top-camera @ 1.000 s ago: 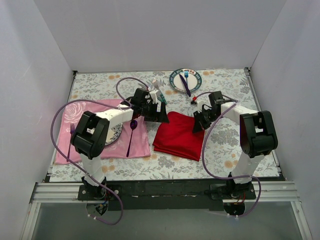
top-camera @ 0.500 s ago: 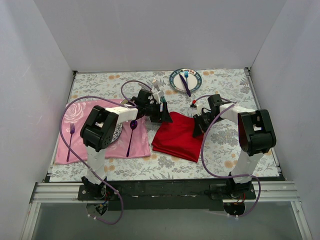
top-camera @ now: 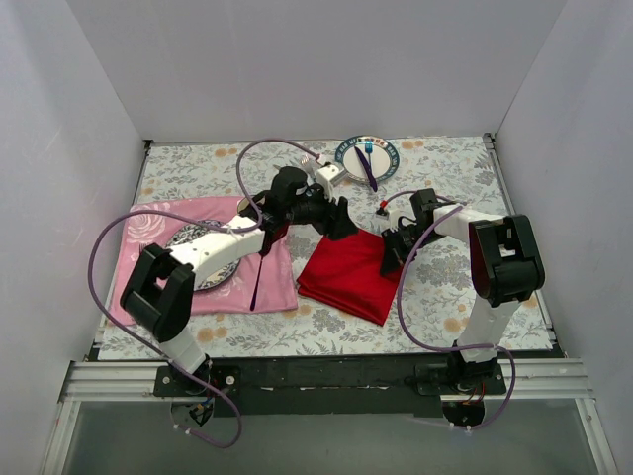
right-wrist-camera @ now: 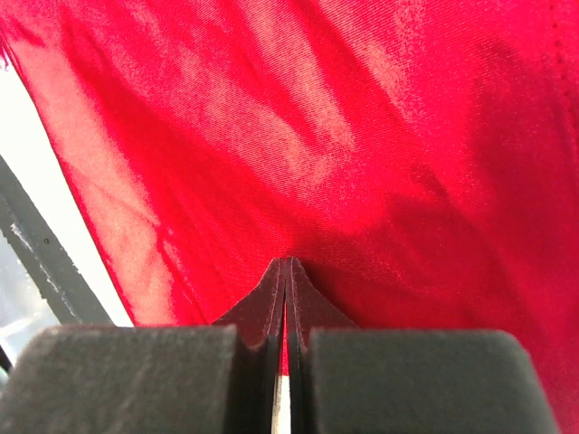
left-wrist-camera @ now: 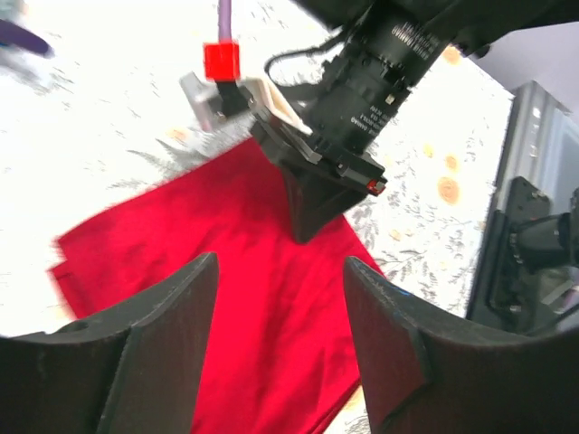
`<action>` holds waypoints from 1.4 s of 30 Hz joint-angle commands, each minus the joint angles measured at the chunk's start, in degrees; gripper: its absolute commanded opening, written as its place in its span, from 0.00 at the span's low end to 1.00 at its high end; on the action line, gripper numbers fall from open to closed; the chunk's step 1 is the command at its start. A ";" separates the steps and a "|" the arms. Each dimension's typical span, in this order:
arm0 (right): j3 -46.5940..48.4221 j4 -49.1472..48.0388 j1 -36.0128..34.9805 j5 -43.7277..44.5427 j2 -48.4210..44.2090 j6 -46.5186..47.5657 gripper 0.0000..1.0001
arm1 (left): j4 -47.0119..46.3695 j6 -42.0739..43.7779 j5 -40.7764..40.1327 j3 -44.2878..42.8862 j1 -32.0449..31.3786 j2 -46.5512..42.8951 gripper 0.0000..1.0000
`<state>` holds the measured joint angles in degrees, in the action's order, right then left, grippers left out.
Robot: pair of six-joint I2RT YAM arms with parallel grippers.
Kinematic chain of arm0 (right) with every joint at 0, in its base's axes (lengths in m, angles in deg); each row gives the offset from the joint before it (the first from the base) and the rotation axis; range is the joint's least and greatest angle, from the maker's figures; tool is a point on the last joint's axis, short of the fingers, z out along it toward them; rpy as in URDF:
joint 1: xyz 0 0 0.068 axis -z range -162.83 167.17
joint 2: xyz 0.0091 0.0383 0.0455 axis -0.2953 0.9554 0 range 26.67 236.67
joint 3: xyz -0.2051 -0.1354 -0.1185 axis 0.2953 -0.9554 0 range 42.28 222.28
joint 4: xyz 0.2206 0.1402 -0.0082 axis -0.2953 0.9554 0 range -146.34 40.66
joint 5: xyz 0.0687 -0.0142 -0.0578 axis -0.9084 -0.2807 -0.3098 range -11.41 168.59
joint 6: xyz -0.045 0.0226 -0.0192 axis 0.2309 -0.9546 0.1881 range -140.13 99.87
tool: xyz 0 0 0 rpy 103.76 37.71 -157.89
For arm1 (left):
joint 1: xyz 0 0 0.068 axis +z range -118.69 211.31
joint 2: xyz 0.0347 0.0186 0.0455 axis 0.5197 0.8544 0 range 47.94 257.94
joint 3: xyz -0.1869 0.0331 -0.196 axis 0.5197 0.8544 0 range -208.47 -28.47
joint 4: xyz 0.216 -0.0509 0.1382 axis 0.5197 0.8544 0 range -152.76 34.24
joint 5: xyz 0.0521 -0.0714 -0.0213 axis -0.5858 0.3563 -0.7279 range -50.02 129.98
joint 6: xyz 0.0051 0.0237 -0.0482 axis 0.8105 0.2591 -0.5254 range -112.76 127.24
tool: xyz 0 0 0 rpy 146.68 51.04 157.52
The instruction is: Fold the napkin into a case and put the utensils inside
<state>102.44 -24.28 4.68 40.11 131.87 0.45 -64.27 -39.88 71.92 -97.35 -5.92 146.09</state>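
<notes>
white walls (top-camera: 316,69) around floral tablecloth (top-camera: 447,297)

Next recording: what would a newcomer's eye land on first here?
The bright red napkin lies folded mid-table, right of the pink placemat. The right gripper is shut on its right edge, while the left gripper hovers open over its far corner. A patterned plate sits at the table's far edge.

Napkin (right-wrist-camera: 362,136): red cloth, fine weave (slight sheen); left gripper (left-wrist-camera: 280,267) matt blk plastic.
</notes>
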 commanded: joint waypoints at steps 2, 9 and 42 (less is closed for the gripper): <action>0.30 4.33 -0.34 2.62 2.11 1.75 0.01 | 4.76 7.13 -6.37 3.84 3.99 -5.43 0.60; 3.64 8.90 -0.25 -6.07 -2.63 3.67 0.01 | 13.63 10.70 1.00 1.56 5.94 -4.02 0.64; -16.55 -4.36 -30.48 15.19 -29.53 11.51 0.45 | 10.40 -5.70 -1.10 35.65 7.09 -34.34 0.23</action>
<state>88.94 -23.61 -21.96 50.05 104.71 14.89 -53.74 -35.39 70.20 -63.85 0.90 113.81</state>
